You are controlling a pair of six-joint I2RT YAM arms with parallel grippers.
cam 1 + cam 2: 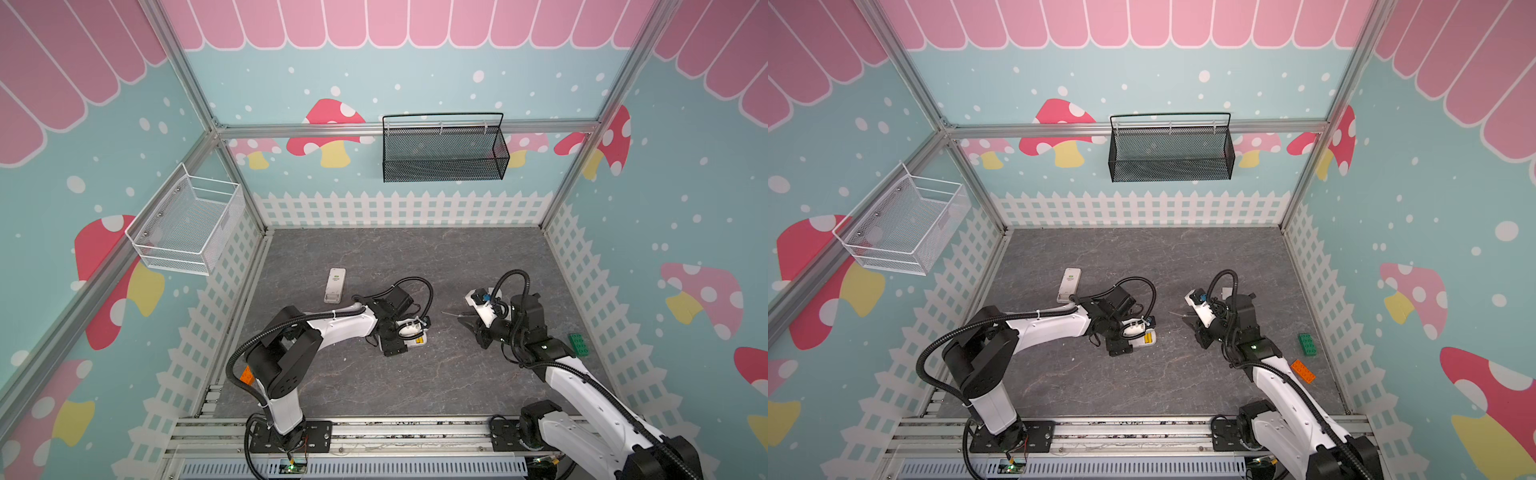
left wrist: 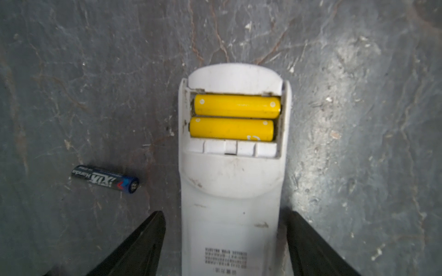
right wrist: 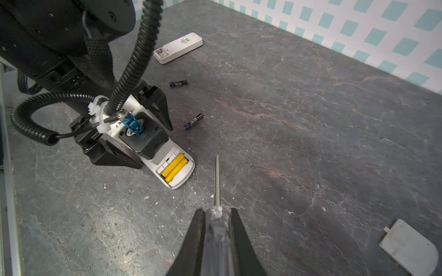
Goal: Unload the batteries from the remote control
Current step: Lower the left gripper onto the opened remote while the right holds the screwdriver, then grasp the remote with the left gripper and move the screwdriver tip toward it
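Left gripper (image 2: 226,215): fingers spread, one on each side of the white remote (image 2: 229,191). A thin gap shows on both sides, so nothing is clamped. The remote lies back-up on the grey desk (image 1: 415,257), near its middle in both top views.

Battery bay of this remote: uncovered. Two yellow batteries (image 2: 232,129) sit in it side by side, touching, lying across the width of the remote.

Black battery (image 2: 105,179): loose on the desk, just beside the remote and clear of the fingers. Second black battery (image 3: 178,83): also loose, lying between the left gripper and the second remote (image 3: 178,47).

The second remote is well apart from the first, toward the left wall in a top view, with its bay also uncovered.

Right gripper (image 3: 216,211): fingers pinching the clear handle of the screwdriver (image 3: 217,179). The shaft points toward the open end of the first remote. Its tip is near the remote and not touching it.

Battery cover (image 3: 409,246): flat on the desk, apart from both remotes.
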